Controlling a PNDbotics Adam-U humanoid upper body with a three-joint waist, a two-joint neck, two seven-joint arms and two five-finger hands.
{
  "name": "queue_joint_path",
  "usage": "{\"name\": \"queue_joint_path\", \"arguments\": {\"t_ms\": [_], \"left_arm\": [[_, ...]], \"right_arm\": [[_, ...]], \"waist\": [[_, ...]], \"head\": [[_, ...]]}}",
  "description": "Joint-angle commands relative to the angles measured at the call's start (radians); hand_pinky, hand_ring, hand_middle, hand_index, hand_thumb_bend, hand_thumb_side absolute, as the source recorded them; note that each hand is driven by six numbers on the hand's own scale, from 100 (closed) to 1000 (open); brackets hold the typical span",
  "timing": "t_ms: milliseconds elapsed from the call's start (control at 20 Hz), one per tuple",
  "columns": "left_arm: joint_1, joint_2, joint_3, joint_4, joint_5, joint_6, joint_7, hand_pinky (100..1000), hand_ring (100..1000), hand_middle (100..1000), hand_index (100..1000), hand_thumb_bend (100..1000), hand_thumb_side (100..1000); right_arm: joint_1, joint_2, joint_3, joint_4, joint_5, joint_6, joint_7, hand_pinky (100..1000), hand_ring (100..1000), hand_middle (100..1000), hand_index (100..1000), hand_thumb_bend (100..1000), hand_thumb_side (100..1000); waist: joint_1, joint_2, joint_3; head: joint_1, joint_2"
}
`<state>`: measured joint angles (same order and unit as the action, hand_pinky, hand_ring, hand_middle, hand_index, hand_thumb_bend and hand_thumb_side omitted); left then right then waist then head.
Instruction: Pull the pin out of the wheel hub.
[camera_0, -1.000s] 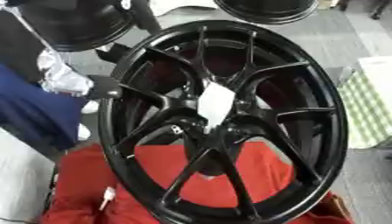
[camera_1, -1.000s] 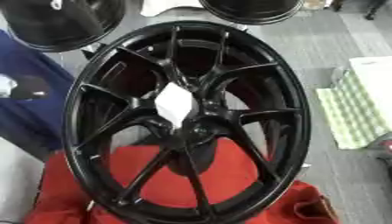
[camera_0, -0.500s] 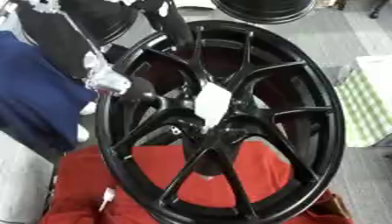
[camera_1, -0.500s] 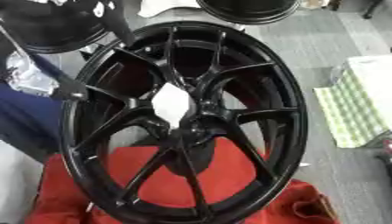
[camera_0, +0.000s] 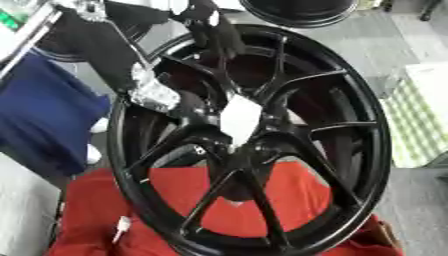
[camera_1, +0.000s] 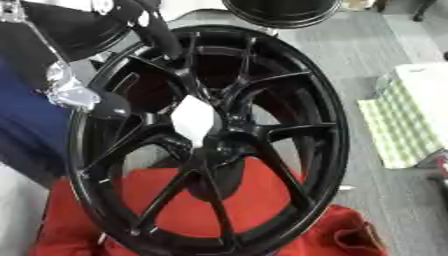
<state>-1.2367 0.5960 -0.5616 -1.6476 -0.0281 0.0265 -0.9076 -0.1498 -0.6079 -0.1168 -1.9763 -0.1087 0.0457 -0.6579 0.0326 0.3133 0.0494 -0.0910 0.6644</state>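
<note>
Wheel hub: black wheel hub (camera_0: 262, 145) stands tilted on a red cloth (camera_1: 289, 220), white patch (camera_0: 238, 120) at its centre.
Left hand: left hand (camera_0: 179, 102) at the upper-left spokes; fingers' state cannot be told.
Left eye only: white tag (camera_0: 121, 226) on the cloth.

Glossy black wheel hub (camera_1: 262, 135), red cloth (camera_0: 289, 200)

The robot's left arm (camera_0: 105, 47) reaches in from the upper left, silver wrist joint (camera_0: 153, 92) bent, its black left hand (camera_0: 206, 27) extended beyond it, fingers blurred.
</note>
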Motion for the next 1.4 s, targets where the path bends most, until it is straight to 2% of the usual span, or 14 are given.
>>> {"name": "queue_joint_path", "arguments": {"t_ms": [50, 150, 900, 1400], "left_arm": [[-0.029, 0.000, 0.002, 0.001, -0.020, 0.013, 0.001, 872, 884, 808, 895, 459, 436], [-0.034, -0.011, -0.008, 0.008, -0.032, 0.021, 0.001, 872, 884, 809, 895, 459, 412], [-0.041, -0.060, -0.058, 0.055, -0.066, 0.084, 0.001, 869, 865, 773, 891, 482, 424], [-0.041, -0.079, -0.088, 0.078, -0.085, 0.091, 0.001, 860, 848, 750, 847, 476, 384]], "right_arm": [[-0.011, -0.015, -0.005, -0.024, -0.004, -0.003, -0.002, 656, 735, 686, 750, 100, 730], [-0.016, -0.015, -0.003, -0.024, -0.005, -0.005, -0.001, 656, 734, 684, 749, 100, 731], [-0.036, -0.001, 0.004, -0.024, -0.017, -0.005, -0.009, 654, 730, 678, 747, 100, 740], [-0.034, 0.006, 0.006, -0.024, -0.019, -0.014, -0.015, 654, 730, 677, 747, 100, 743]], "waist": [[-0.002, -0.020, -0.001], [0.001, -0.017, -0.003], [0.010, -0.003, -0.012], [0.012, -0.005, -0.015]], "head": [[0.004, -0.017], [0.011, -0.020], [0.017, -0.017], [0.019, -0.016]]}}
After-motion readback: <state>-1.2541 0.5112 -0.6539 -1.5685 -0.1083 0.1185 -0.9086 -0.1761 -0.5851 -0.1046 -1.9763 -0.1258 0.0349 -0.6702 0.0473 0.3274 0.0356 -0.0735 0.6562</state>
